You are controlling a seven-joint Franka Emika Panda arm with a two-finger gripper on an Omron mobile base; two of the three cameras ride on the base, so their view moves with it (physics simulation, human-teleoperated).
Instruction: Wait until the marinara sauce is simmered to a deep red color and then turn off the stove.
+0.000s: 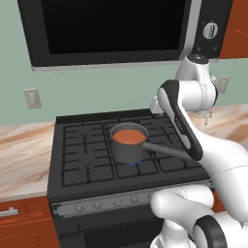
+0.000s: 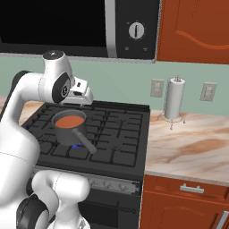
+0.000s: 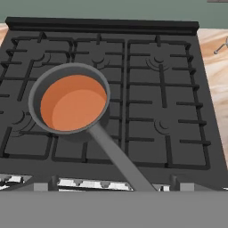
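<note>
Hand view: nearest you, the stove [image 3: 178, 111] knobs [image 1: 104, 204] on its silver strip look small, stiff, slick, so pinch one squarely; your hand is wide, empty. Beyond, marinara sauce [image 3: 71, 104], still orange, sits in the saucepan [image 1: 127, 150].

Smooth orange-red marinara sauce [image 3: 71, 107] lies flat in a grey saucepan on the wide black gas stove's [image 3: 178, 111] middle grate, blue flame beneath.

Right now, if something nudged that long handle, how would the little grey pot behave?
The saucepan would probably pivot rather than tip: it sits flat on the stove's grate. Its long handle gives leverage, so it may slide. The marinara sauce is liquid and would likely slosh.
</note>
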